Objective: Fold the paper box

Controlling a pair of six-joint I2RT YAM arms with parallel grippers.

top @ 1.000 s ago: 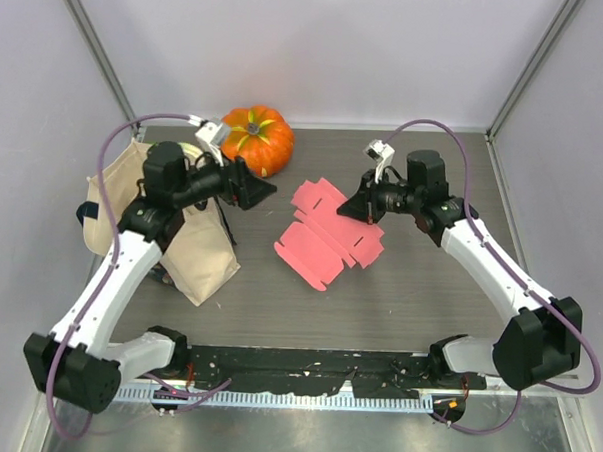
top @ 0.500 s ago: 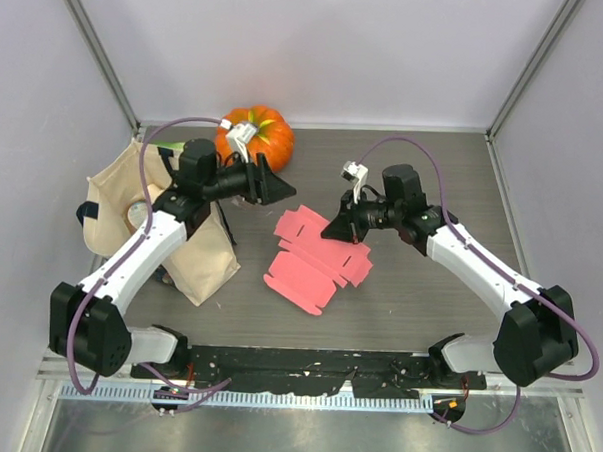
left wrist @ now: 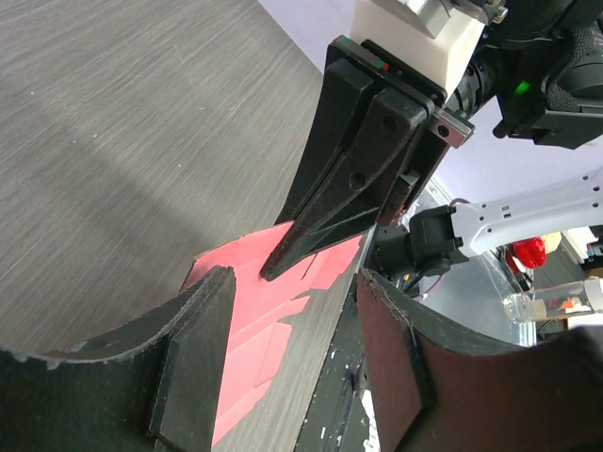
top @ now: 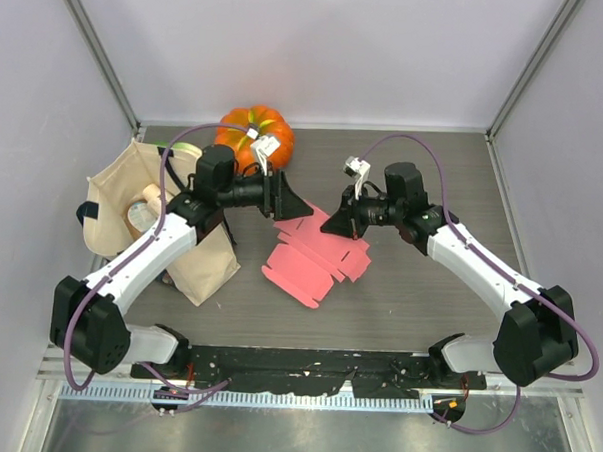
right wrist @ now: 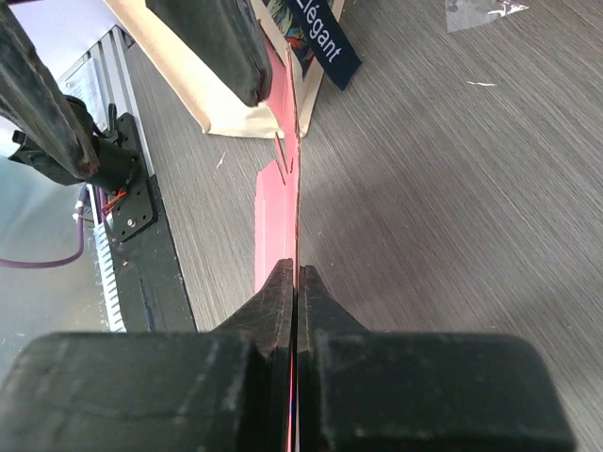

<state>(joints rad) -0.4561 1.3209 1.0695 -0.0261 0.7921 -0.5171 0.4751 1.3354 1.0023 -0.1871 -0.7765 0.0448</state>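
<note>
The paper box [top: 310,258] is a pink-red cut sheet with tabs, held up above mid-table. My right gripper [top: 326,227] is shut on its far right edge; in the right wrist view the sheet [right wrist: 279,202] shows edge-on, pinched between the closed jaws [right wrist: 296,279]. My left gripper [top: 300,210] is open just above the sheet's far left corner, facing the right gripper. In the left wrist view its two fingers [left wrist: 203,320] frame the sheet [left wrist: 273,311] and the right gripper's dark tip [left wrist: 283,259] pressed on it.
An orange pumpkin [top: 253,134] sits at the back behind the left arm. A beige tote bag [top: 176,236] lies at the left, under the left arm. Metal frame posts rise at the back corners; a black rail [top: 305,366] runs along the near edge.
My left gripper swung right and slightly nearer, from near the pumpkin to the sheet's far corner. My right gripper pulled the sheet left and slightly nearer.
</note>
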